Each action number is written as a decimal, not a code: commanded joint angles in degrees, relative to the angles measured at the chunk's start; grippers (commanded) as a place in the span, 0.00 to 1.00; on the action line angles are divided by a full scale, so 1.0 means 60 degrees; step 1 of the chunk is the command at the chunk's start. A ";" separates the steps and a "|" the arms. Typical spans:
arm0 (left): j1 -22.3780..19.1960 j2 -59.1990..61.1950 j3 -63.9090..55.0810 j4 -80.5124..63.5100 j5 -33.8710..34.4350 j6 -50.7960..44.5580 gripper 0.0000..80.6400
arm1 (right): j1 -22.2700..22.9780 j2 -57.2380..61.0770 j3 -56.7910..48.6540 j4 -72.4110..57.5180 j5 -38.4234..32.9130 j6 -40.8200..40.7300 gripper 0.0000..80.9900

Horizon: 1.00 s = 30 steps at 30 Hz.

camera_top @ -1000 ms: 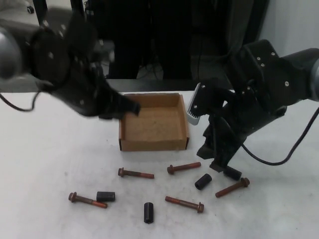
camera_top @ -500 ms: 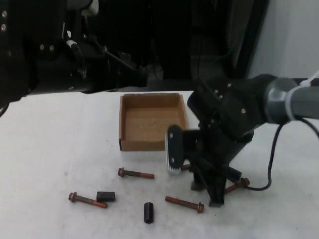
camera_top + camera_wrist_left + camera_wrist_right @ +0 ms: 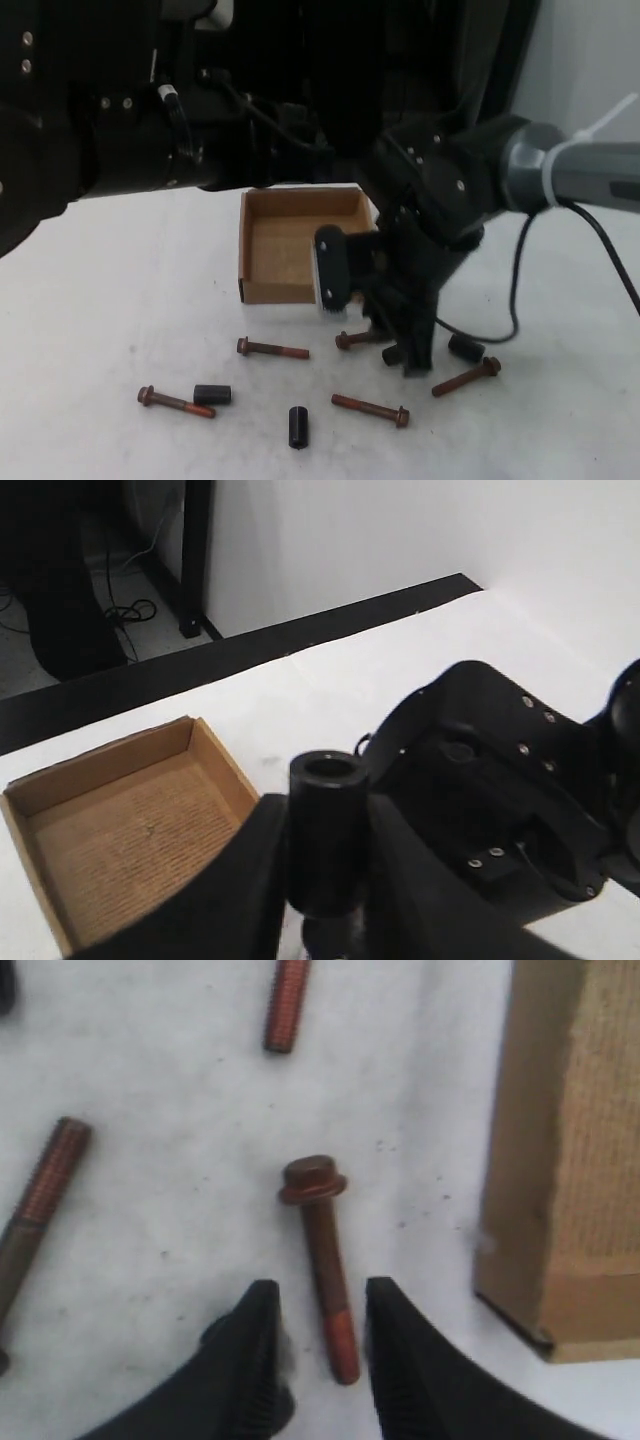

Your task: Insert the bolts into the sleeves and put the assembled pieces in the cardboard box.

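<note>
Beside the cardboard box (image 3: 292, 250), right claw (image 3: 320, 1300) wide astride a bolt (image 3: 322, 1245); left claw (image 3: 325, 810) tight around a black sleeve (image 3: 328, 780).

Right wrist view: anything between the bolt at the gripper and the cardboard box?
No, only bare bench between the bolt and the cardboard box, seen in the right wrist view.

A white bench (image 3: 90, 300) stands before a white wall (image 3: 380, 530), cables (image 3: 135, 610) on the floor (image 3: 150, 635).
</note>
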 commanded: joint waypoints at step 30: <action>-0.0034 -0.0349 -0.0020 -0.0432 0.0072 -0.0019 0.01 | 0.0007 0.1453 -0.0681 0.0575 -0.0602 0.0519 0.12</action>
